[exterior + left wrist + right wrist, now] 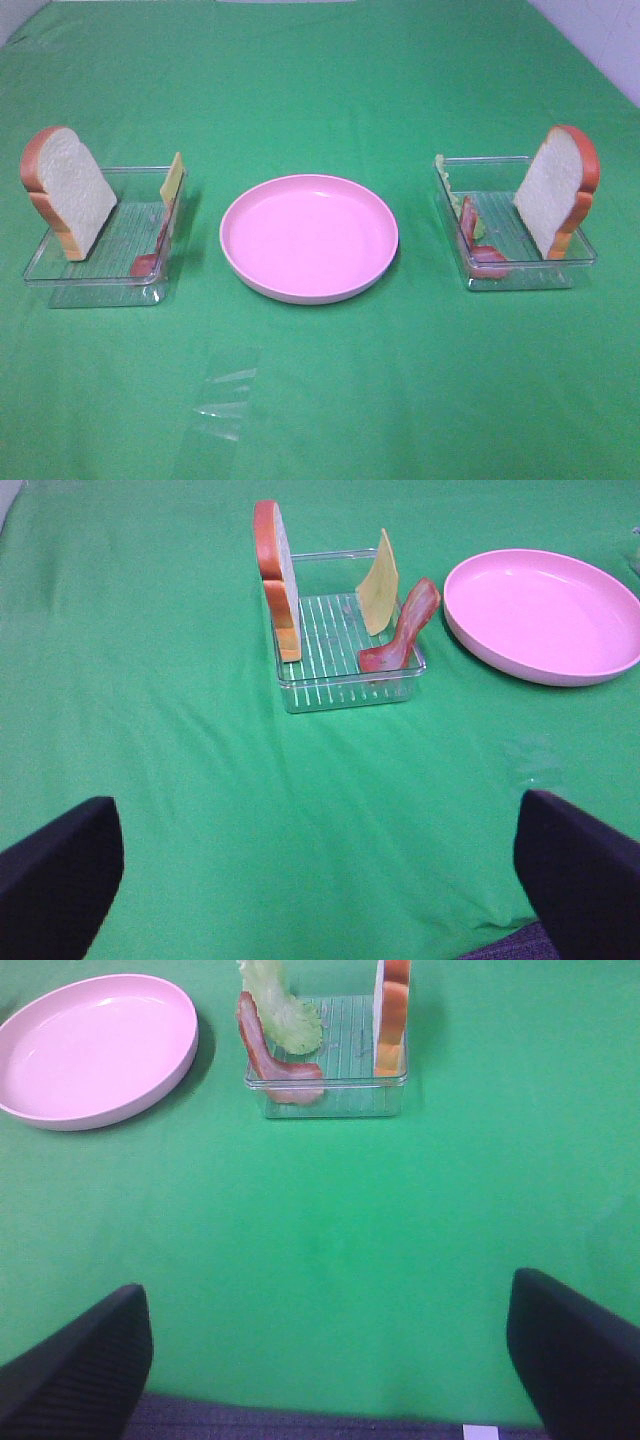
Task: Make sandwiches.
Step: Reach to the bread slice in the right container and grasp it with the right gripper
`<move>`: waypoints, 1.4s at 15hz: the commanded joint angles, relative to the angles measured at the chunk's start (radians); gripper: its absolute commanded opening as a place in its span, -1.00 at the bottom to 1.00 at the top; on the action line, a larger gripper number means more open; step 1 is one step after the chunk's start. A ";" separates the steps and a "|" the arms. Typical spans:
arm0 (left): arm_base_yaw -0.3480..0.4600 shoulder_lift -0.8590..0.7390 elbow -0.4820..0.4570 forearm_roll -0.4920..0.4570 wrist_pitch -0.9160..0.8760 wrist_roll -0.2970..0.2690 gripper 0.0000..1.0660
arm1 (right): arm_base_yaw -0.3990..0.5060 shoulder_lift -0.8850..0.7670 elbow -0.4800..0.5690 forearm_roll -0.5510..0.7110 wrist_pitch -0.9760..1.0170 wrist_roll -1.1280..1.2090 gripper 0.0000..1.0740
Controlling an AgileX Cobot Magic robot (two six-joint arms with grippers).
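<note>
**Exterior high:** The green cloth (320,420) covers the table. The pink plate (308,238) sits mid-table between the left tray (90,278) and the right tray (530,275), apart from both.
- **Left tray:** the left bread slice (68,195) stands on edge at the outer end. The cheese slice (173,180) is upright at the plate-side wall, with the left bacon strip (155,250) leaning just below it.
- **Right tray:** the right bread slice (558,190) stands on edge at the outer end. The lettuce (468,212) and the right bacon strip (482,252) are against the plate-side wall.

**Left wrist:** The left gripper (315,810) has its fingers (55,865) spread wide, with only green cloth (300,810) between them.
- The left tray (345,690) is well ahead of the fingertips.
- In it are the left bread slice (275,580), the cheese slice (379,590) and the left bacon strip (405,630).
- The pink plate (545,610) lies beside the tray, equally far from the fingers.

**Right wrist:** The right gripper (325,1295) has its fingers (575,1350) spread wide, holding nothing and sitting over green cloth (320,1250).
- The right tray (330,1095) is well ahead of the fingertips.
- In it, the right bread slice (392,1015) is edge-on. The lettuce (285,1005) touches the right bacon strip (270,1055).
- The pink plate (95,1045) is beside the tray, well apart from the fingers.
</note>
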 commanded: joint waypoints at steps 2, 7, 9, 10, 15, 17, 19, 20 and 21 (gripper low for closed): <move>-0.005 -0.003 0.004 -0.011 -0.010 -0.002 0.84 | 0.001 0.277 -0.083 -0.007 -0.032 0.008 0.72; -0.005 -0.003 0.004 -0.011 -0.010 -0.002 0.84 | 0.001 1.103 -0.554 -0.039 -0.108 -0.020 0.72; -0.005 -0.003 0.004 -0.011 -0.010 -0.002 0.84 | 0.001 1.270 -0.704 -0.050 -0.111 -0.022 0.72; -0.005 -0.003 0.004 -0.011 -0.010 -0.002 0.84 | 0.001 1.380 -0.790 -0.075 -0.111 -0.025 0.72; -0.005 -0.003 0.004 -0.011 -0.010 -0.002 0.84 | -0.045 1.841 -1.223 -0.125 0.059 -0.047 0.72; -0.005 -0.003 0.004 -0.011 -0.010 -0.002 0.84 | -0.076 1.956 -1.314 -0.092 0.132 -0.081 0.72; -0.005 -0.003 0.004 -0.011 -0.010 -0.002 0.84 | -0.083 1.998 -1.329 -0.048 0.126 -0.090 0.72; -0.005 -0.003 0.004 -0.011 -0.010 -0.002 0.84 | -0.083 2.013 -1.329 -0.029 0.115 -0.104 0.72; -0.005 -0.003 0.004 -0.011 -0.010 -0.002 0.84 | -0.083 2.027 -1.329 0.006 0.115 -0.115 0.72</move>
